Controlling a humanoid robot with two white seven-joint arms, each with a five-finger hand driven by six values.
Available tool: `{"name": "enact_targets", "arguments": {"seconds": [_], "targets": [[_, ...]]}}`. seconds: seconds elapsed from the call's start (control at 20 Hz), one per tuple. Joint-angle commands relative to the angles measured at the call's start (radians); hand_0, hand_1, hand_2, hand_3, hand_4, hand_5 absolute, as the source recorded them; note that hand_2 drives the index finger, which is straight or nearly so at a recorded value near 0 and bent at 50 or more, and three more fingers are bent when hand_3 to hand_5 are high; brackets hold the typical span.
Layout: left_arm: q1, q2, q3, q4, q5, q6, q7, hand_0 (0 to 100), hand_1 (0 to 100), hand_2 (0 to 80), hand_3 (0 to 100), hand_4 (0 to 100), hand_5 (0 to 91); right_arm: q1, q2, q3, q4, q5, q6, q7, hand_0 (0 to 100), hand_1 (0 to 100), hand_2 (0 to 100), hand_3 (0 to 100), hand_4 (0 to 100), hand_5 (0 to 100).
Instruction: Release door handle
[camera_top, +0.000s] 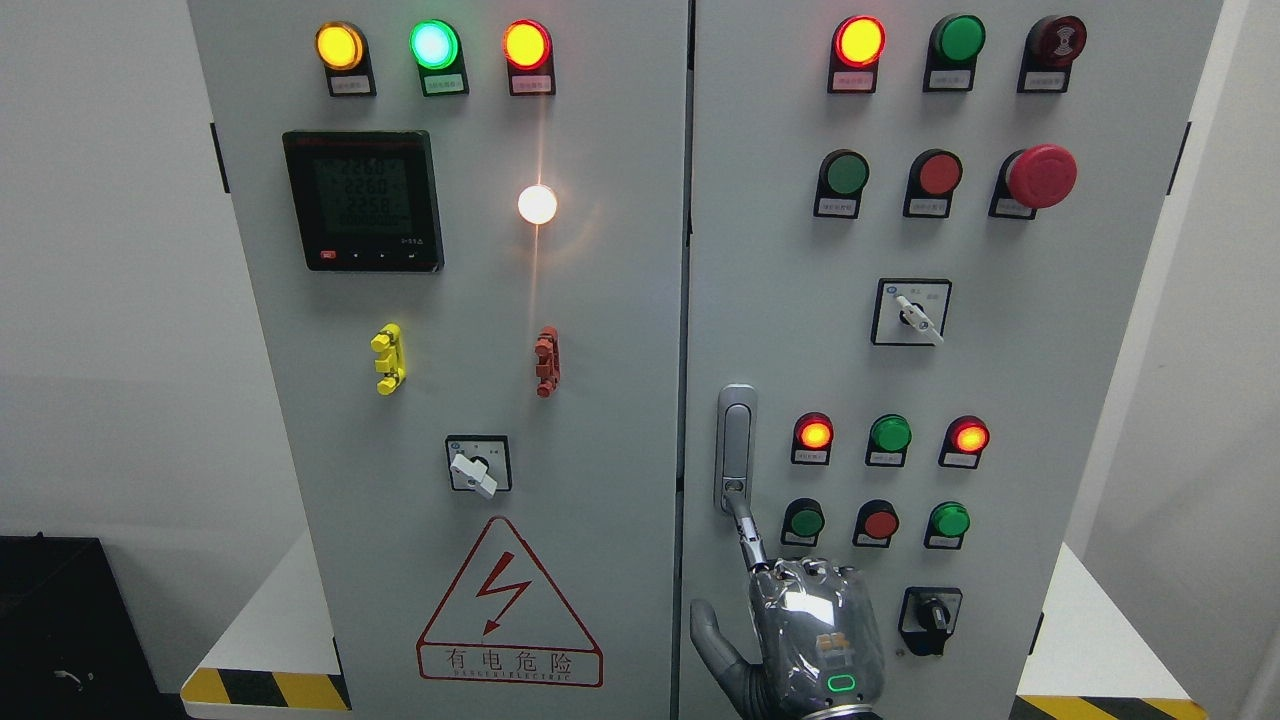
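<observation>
One extended finger (745, 530) of the right hand (815, 640) touches the bottom of the slim silver metal door handle (736, 445) at lower centre of the grey cabinet door (1000, 380), grasping nothing, and the handle looks rigid, smooth, best gripped mid-length.

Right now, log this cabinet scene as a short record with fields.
setting: grey electrical cabinet, two doors
door handle: silver, upright, left edge of right door
right hand: below the handle, index finger extended up to the handle's lower end, not wrapped around it
left hand: not in view
left door: meter, three lit lamps on top, warning triangle
emergency stop: red mushroom button, upper right
</observation>
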Motion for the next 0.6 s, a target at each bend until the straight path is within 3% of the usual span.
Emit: {"name": "enact_targets", "arguments": {"seconds": [0.0,0.55], "targets": [[0.017,0.000,0.000,0.000,-0.001,-0.001,0.000,12,56,0.0,0,0,0.0,0.001,0.000,0.000,0.006,0.000,0.001,0.002,49,27,8,100,98,100],[0.017,0.000,0.000,0.000,-0.001,-0.001,0.000,12,56,0.0,0,0,0.0,0.001,0.000,-0.002,0.008,0.000,0.001,0.002,49,27,8,100,99,100]]}}
